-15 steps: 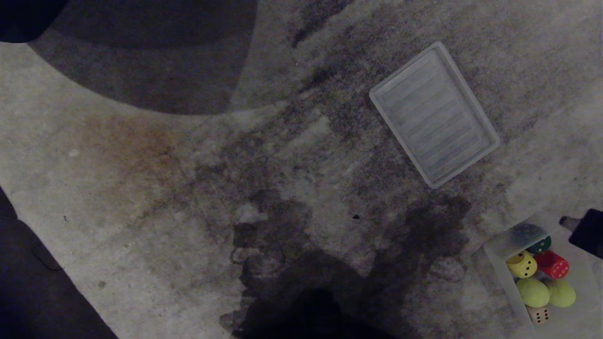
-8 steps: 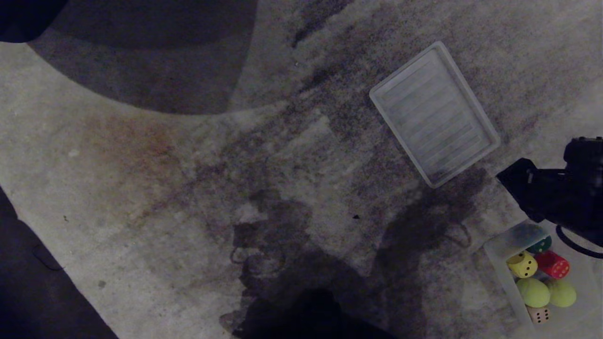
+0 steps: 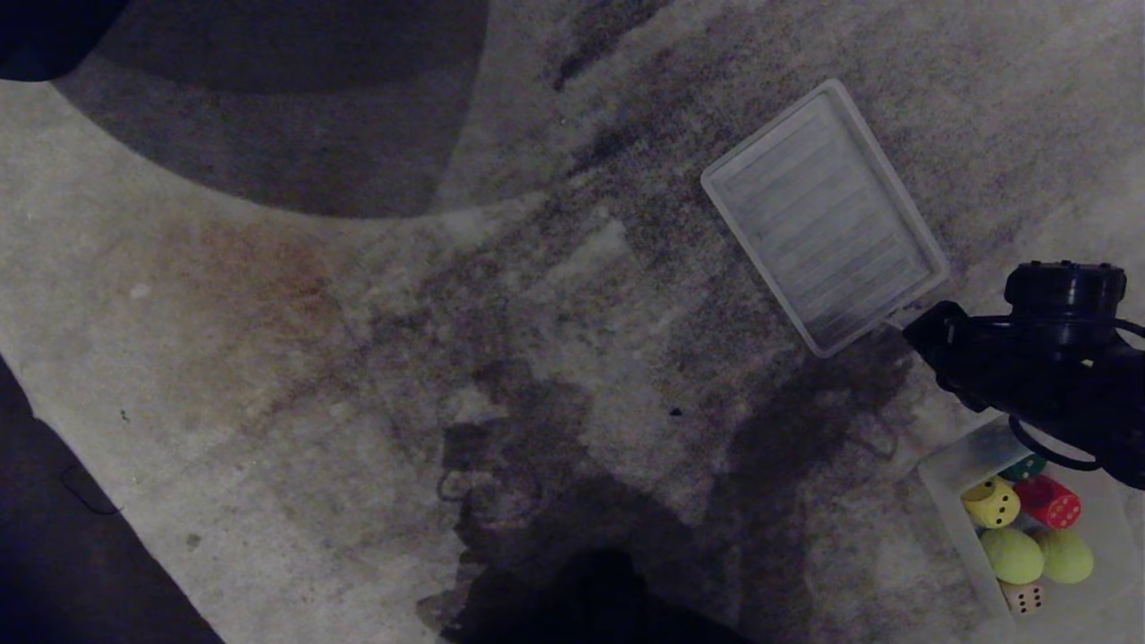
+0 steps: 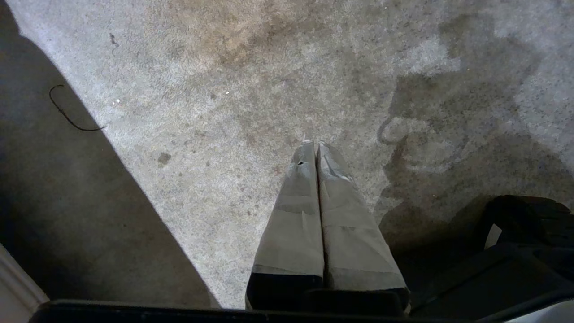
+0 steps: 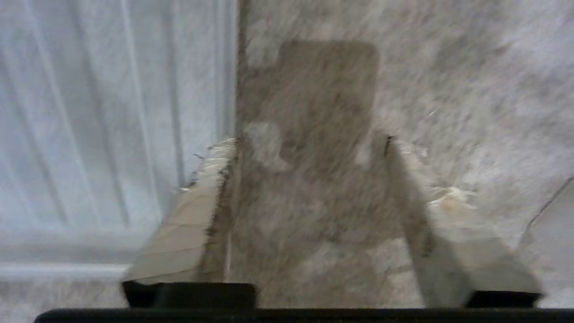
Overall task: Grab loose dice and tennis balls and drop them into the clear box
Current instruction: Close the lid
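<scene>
Our right gripper (image 5: pixel 309 148) hangs low with its taped fingers (image 5: pixel 193 215) spread wide and nothing between them. Our left gripper (image 4: pixel 315 146) points down, fingers pressed together.

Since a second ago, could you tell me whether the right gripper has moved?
Yes. The right gripper has swung out from the head view's right edge by the clear box toward the near corner of the flat ribbed panel, jaws now open.

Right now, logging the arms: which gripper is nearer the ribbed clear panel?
Right. The right gripper hangs open beside the ribbed clear panel; the left gripper is far off over bare carpet.
</scene>
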You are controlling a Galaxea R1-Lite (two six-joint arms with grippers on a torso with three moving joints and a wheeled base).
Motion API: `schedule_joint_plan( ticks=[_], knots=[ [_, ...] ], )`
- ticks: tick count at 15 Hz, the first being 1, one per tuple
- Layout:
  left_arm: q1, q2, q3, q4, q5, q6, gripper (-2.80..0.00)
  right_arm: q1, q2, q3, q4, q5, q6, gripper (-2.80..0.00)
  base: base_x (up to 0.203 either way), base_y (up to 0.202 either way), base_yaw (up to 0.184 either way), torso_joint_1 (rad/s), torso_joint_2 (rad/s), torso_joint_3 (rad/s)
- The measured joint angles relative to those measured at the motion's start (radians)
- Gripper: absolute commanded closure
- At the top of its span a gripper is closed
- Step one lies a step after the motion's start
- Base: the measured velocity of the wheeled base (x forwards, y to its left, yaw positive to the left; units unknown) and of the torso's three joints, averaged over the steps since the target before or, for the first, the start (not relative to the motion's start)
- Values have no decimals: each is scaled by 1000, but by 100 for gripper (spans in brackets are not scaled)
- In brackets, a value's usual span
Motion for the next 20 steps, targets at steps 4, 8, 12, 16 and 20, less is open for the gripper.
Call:
schedule_joint_plan(
  ticks=[4, 8, 12, 16, 20],
  knots=[
    [0, 0, 0, 1, 1, 0, 0, -4, 16, -37, -11, -4, 49, -280, 0, 0, 0, 0, 0, 0],
    [1, 0, 0, 0, 0, 0, 0, -1, -23, -46, -35, 78, 95, -280, 0, 0, 0, 0, 0, 0],
    [0, 0, 0, 0, 0, 0, 0, 3, -55, -33, -28, 99, 92, -280, 0, 0, 0, 0, 0, 0],
    [0, 0, 0, 0, 0, 0, 0, 0, -74, -27, -29, 110, 88, -280, 0, 0, 0, 0, 0, 0],
    [0, 0, 0, 0, 1, 0, 0, 4, -38, -67, -56, 126, 105, -280, 0, 0, 0, 0, 0, 0]
  ],
)
